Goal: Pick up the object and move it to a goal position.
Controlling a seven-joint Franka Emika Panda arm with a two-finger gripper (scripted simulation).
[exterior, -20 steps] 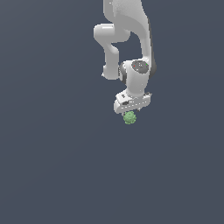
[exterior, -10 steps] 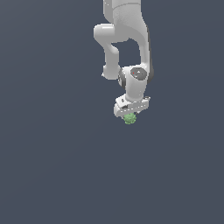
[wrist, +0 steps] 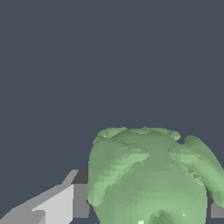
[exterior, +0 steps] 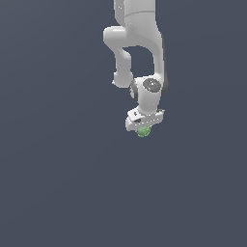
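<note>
The object is a small bumpy light-green ball [exterior: 143, 131] with darker green patches. In the exterior view it sits just under the white gripper [exterior: 144, 126], half hidden by the hand. In the wrist view the ball [wrist: 148, 175] fills the space between the jaws, with one grey-white finger [wrist: 65, 201] against its side. The gripper is shut on the ball, which still rests on the dark floor.
The white arm [exterior: 137, 43] reaches down from the top of the exterior view. Around it there is only plain dark grey-blue ground [exterior: 58, 183]; no goal marker shows in either view.
The gripper has come down over the ball; the ball has stayed at nearly the same spot.
</note>
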